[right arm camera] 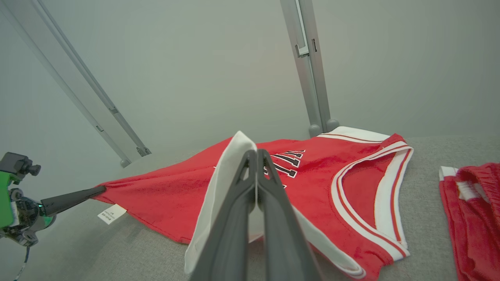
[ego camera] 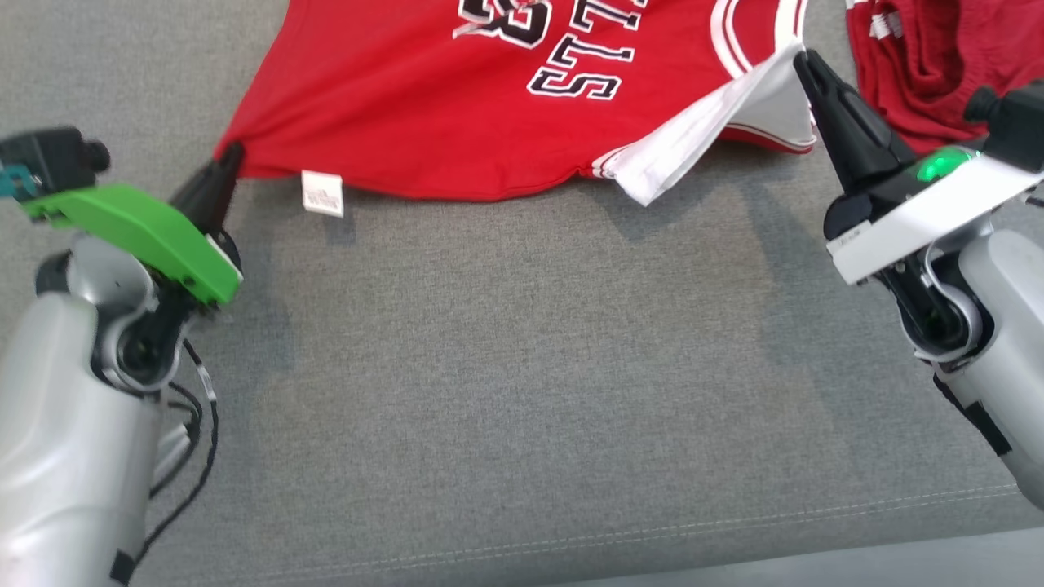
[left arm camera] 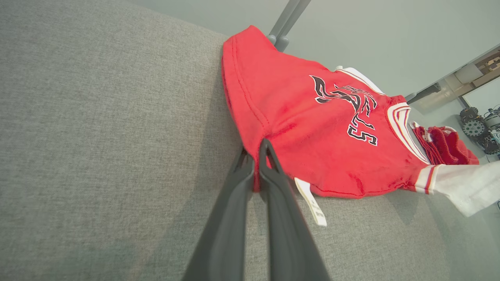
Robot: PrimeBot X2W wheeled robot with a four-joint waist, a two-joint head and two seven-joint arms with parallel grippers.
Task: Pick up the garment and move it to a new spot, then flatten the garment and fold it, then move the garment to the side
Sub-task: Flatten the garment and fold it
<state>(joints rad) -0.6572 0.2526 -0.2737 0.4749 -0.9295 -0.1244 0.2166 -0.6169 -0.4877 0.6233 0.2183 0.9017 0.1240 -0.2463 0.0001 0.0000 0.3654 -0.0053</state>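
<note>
Since it is a thin knit jersey, the garment [ego camera: 489, 122] should be light, limp and a little stretchy. It will sag between any 2 holds and crease wherever it goes slack, but it is not fragile and not especially slippery. The best places to take hold look like the doubled edges: the hem corners, and the banded trim at the armholes and neck, where the cloth is thicker and less likely to slide out of a pinch.

It lies across the far part of the grey fabric-covered worktop [ego camera: 522, 391], printed side up. The shadow beneath its near edge suggests that edge is raised slightly. A small white label [ego camera: 322, 193] hangs from the hem.

The left hand [ego camera: 228, 159] is closed tight on the red hem corner at the garment's left end, and the left wrist view shows cloth pinched between the 2 fingers [left arm camera: 269, 156]. That arm reaches in from the lower left, fingers angled up and to the right, low over the surface.

The right hand [ego camera: 803, 61] is clamped on the white fabric [ego camera: 693, 139] beside the striped armhole trim. This fabric hangs down from its fingertips in the right wrist view and is held above the worktop. That arm comes in from the lower right, fingers slanting up and to the left.

A second red garment [ego camera: 922, 57] sits bunched just beyond the right hand, near enough to snag if the pull drifts that way.
</note>
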